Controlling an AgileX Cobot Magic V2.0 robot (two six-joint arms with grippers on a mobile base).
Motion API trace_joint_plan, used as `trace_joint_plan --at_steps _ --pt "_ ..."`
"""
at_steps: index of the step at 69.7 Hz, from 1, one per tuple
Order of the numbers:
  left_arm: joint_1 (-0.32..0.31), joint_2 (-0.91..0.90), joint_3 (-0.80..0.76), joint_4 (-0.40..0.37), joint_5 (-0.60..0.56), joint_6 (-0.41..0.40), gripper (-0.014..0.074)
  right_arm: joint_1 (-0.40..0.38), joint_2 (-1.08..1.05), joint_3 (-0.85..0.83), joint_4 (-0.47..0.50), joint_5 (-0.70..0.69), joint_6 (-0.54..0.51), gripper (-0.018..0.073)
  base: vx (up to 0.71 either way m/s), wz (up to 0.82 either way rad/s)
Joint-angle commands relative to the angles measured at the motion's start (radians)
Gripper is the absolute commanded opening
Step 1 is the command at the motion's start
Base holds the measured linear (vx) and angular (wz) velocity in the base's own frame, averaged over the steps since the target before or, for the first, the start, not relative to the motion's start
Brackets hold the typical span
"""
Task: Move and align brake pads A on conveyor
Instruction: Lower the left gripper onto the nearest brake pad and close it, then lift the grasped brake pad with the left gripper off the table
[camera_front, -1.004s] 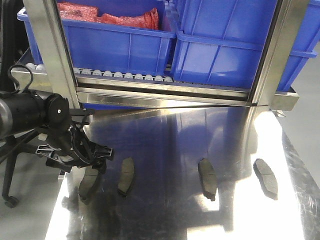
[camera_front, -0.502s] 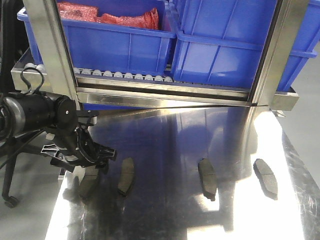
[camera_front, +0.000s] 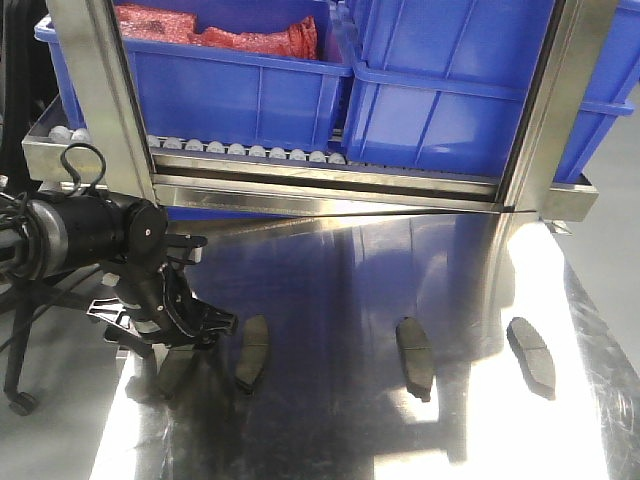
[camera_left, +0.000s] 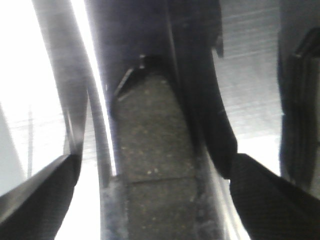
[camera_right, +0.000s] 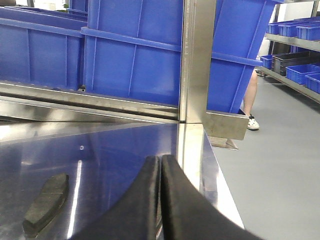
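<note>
Four dark-grey brake pads lie in a row on the shiny steel table (camera_front: 340, 420). Furthest left is a pad (camera_front: 172, 372) half hidden under my left gripper (camera_front: 180, 338); then come a second (camera_front: 252, 352), a third (camera_front: 414, 353) and a fourth (camera_front: 531, 355). In the left wrist view the leftmost pad (camera_left: 155, 150) lies lengthwise between my open left gripper's (camera_left: 155, 167) fingers (camera_left: 40, 195), with a small gap on each side. My right gripper (camera_right: 161, 161) is shut on nothing, hovering over the table with a pad (camera_right: 47, 199) to its left. The conveyor is out of view.
A steel rack (camera_front: 320, 185) with small rollers and upright posts stands along the table's back edge. It carries blue bins (camera_front: 240, 90), one with red bags. The table's right edge (camera_right: 220, 185) drops to the grey floor. A chair base (camera_front: 20, 400) stands off the left edge.
My left arm has swung a little to the right and sunk lower, so its fingers now straddle the leftmost pad. The pads have not moved.
</note>
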Motion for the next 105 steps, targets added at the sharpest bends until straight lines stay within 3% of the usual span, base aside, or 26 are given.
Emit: trace_joint_plan --at_steps 1,14,24,35,45,67,77,105 --pt "-0.008 -0.044 -0.028 -0.007 -0.011 -0.003 0.0586 -0.001 -0.011 0.005 -0.003 -0.074 -0.005 -0.0008 0.00 0.00" --pt "-0.008 -0.024 -0.028 0.010 0.015 -0.004 0.0570 -0.001 -0.011 0.005 -0.003 -0.074 -0.005 -0.0008 0.00 0.00" --pt "-0.008 -0.023 -0.028 0.009 0.023 -0.004 0.0482 -0.001 -0.011 0.005 -0.003 -0.074 -0.005 -0.0008 0.00 0.00" --pt "-0.008 -0.023 -0.028 0.009 0.034 -0.004 0.0273 -0.001 -0.011 0.005 -0.003 -0.074 -0.005 -0.0008 0.00 0.00" --pt "-0.008 -0.024 -0.028 0.008 0.040 -0.004 -0.0004 -0.001 -0.011 0.005 -0.003 -0.074 -0.005 -0.0008 0.00 0.00" --pt "-0.008 -0.084 -0.031 0.033 0.050 0.005 -0.0008 -0.001 -0.011 0.005 -0.003 -0.074 -0.005 -0.0008 0.00 0.00" --pt "-0.006 -0.197 -0.031 0.087 0.026 0.005 -0.0008 -0.001 -0.011 0.005 -0.003 -0.074 -0.005 -0.0008 0.00 0.00" --pt "-0.006 -0.550 0.010 0.118 -0.009 0.007 -0.0007 -0.001 -0.011 0.005 -0.003 -0.074 -0.005 -0.0008 0.00 0.00"
